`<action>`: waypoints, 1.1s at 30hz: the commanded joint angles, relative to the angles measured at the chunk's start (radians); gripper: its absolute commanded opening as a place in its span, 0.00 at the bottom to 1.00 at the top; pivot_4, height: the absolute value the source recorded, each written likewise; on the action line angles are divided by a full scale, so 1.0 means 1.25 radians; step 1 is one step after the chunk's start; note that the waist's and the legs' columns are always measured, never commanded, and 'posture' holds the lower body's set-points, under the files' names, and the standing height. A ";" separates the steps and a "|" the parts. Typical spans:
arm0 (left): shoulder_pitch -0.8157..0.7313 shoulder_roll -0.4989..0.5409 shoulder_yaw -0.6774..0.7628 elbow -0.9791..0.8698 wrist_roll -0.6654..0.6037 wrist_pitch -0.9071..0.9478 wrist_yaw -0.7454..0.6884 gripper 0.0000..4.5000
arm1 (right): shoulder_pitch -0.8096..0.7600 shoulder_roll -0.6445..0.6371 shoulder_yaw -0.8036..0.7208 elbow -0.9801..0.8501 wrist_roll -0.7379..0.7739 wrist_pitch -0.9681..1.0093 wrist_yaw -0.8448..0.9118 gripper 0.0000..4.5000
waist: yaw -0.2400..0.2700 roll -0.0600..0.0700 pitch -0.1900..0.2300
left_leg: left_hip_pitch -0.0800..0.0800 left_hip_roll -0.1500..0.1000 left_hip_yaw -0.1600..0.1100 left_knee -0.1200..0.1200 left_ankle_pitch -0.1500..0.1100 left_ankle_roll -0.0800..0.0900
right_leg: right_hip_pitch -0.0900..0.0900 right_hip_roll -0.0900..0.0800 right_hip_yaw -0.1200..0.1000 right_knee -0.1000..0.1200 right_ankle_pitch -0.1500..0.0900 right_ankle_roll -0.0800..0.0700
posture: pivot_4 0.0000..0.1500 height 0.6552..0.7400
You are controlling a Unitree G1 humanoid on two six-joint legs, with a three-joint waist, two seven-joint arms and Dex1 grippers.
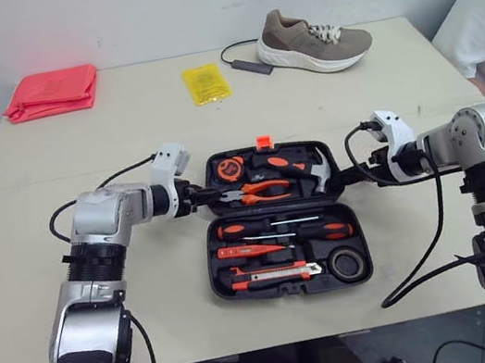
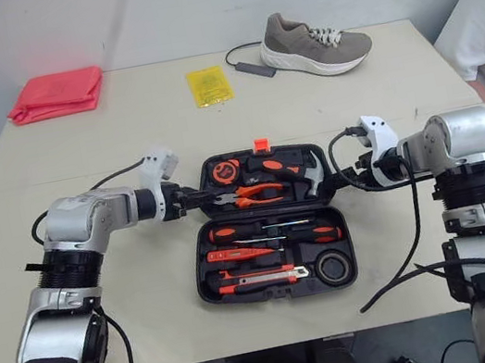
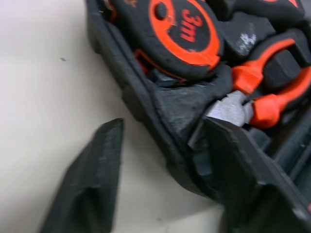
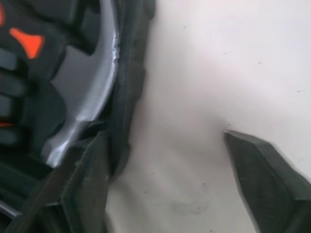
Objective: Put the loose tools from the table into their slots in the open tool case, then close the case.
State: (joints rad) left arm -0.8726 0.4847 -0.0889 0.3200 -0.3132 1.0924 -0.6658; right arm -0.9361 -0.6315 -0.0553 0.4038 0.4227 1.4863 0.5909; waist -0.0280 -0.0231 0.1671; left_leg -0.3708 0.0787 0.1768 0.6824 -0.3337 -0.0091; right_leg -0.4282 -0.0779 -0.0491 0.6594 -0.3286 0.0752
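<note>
The black tool case (image 1: 215,276) lies open at the table's middle, with orange and black tools in both halves. Its far half holds a tape measure (image 1: 227,170), pliers (image 1: 258,190) and a hammer (image 1: 306,168). The near half holds screwdrivers (image 1: 269,225), a utility knife (image 1: 273,276) and a tape roll (image 1: 347,263). My left gripper (image 1: 198,196) is open at the far half's left edge, its fingers (image 3: 82,184) straddling the case wall (image 3: 146,111). My right gripper (image 1: 341,181) is open at the right edge, one finger beside the hammer head (image 4: 92,97).
A grey shoe (image 1: 312,39), a black cable (image 1: 245,62) and a yellow packet (image 1: 205,83) lie at the table's back. A red cloth (image 1: 52,91) sits at the back left. A person's white sleeve (image 1: 481,17) shows at the right edge.
</note>
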 commanded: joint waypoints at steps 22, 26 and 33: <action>0.148 -0.108 0.174 -0.116 -0.013 -0.575 -0.083 0.00 | 0.384 0.067 -0.091 -0.447 -0.091 -0.748 0.065 0.01 | 0.000 0.002 0.001 | -0.003 -0.005 0.001 -0.002 0.001 0.000 | -0.003 0.000 0.000 -0.002 0.001 0.002 | 1.00 1.00; 0.195 -0.116 0.173 -0.073 0.027 -0.803 -0.092 0.00 | 0.470 0.047 -0.054 -0.367 -0.220 -1.059 0.049 0.01 | 0.001 0.001 0.001 | -0.003 -0.005 0.001 -0.002 0.001 0.000 | -0.003 0.000 0.000 -0.002 0.001 0.002 | 1.00 1.00; 0.265 -0.085 0.136 0.021 0.153 -1.179 -0.067 0.00 | 0.571 0.010 -0.007 -0.208 -0.402 -1.510 -0.038 0.01 | 0.001 0.001 0.001 | 0.000 -0.005 0.001 -0.002 0.001 0.000 | 0.000 0.000 0.000 -0.003 0.001 0.002 | 1.00 1.00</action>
State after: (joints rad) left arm -0.5310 0.3602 0.0650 0.3733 -0.1343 -0.2620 -0.7692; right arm -0.2471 -0.5836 -0.0818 0.1252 0.0106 -0.2836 0.5653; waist -0.0270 -0.0216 0.1689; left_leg -0.3710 0.0724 0.1782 0.6800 -0.3326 -0.0088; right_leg -0.4279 -0.0782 -0.0488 0.6554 -0.3271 0.0780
